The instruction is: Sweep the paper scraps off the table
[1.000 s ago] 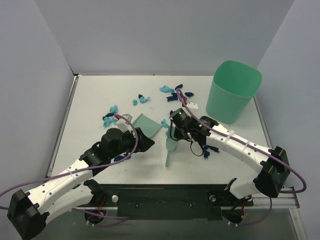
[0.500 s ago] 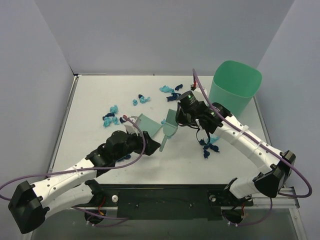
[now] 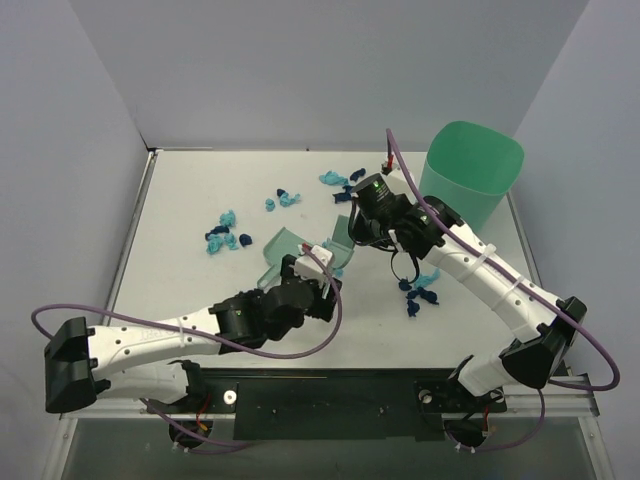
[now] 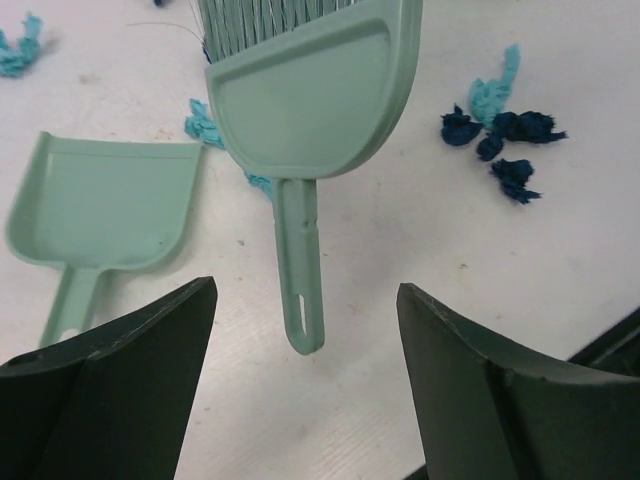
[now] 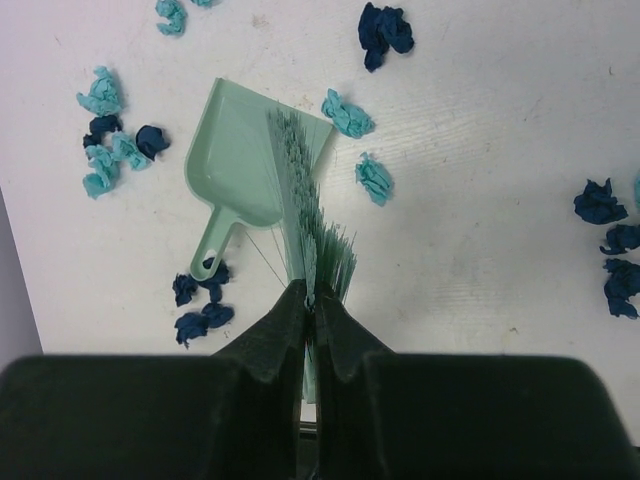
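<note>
Teal and navy paper scraps lie in clusters on the white table (image 3: 180, 200): far left (image 3: 222, 236), far middle (image 3: 345, 182) and right of centre (image 3: 420, 290). My right gripper (image 5: 310, 295) is shut on a green hand brush (image 5: 300, 190), gripping it near the bristles and holding it to the right of a green dustpan (image 5: 240, 160). In the top view the brush (image 3: 340, 250) hangs beside the dustpan (image 3: 283, 248). My left gripper (image 4: 305, 320) is open, and the brush handle (image 4: 300, 290) hangs between its jaws without touching them. Navy scraps (image 4: 500, 140) lie just beyond.
A tall green bin (image 3: 470, 190) stands at the table's far right. Both arms meet over the middle of the table, with purple cables looping beside them. Grey walls close in the left, back and right sides.
My left arm swung right to the middle, so its open gripper now straddles the brush handle. My right gripper lifted the brush.
</note>
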